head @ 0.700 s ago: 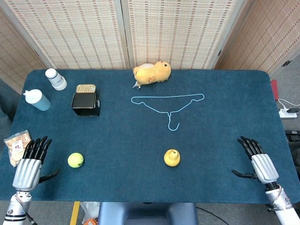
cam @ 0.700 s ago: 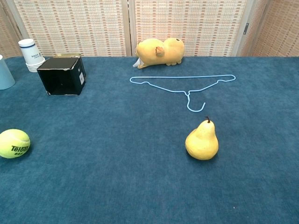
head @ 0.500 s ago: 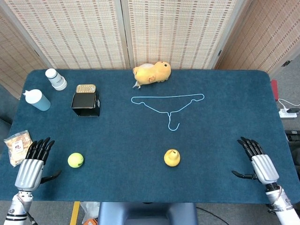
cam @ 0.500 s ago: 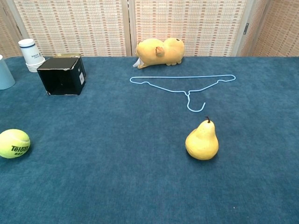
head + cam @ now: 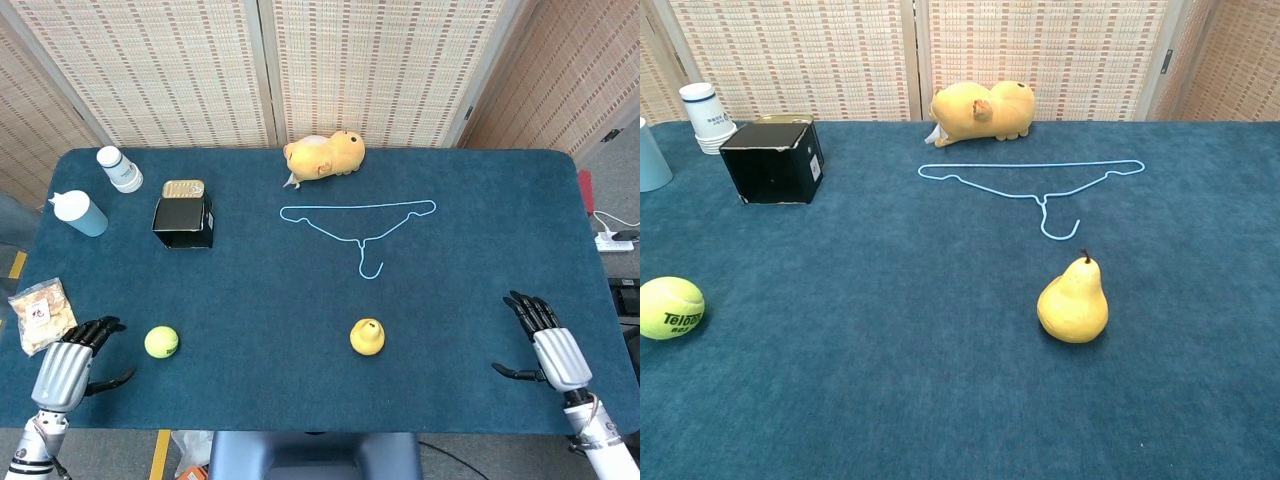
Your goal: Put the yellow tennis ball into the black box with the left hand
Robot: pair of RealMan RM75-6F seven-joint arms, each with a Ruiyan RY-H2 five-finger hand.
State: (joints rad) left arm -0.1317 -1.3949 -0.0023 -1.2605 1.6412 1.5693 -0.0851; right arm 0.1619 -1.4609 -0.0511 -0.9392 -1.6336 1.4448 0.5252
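Observation:
The yellow tennis ball (image 5: 161,342) (image 5: 670,308) lies on the blue table near the front left. The black box (image 5: 184,221) (image 5: 774,162) stands further back on the left, its open side facing the front. My left hand (image 5: 68,362) hovers at the table's front left corner, a hand's width left of the ball, empty, its fingers bent toward the ball and thumb apart. My right hand (image 5: 545,343) is at the front right edge, fingers spread, holding nothing. Neither hand shows in the chest view.
A yellow pear (image 5: 367,337) (image 5: 1073,303) stands front centre. A light blue wire hanger (image 5: 358,224) lies mid-table, a yellow plush toy (image 5: 323,155) behind it. A stack of white paper cups, a blue bottle (image 5: 79,212) and a snack packet (image 5: 38,313) sit along the left side.
My left hand has drawn back toward the front edge and its fingers have curled over, turning toward the ball. The ball, the box and the right hand have stayed put.

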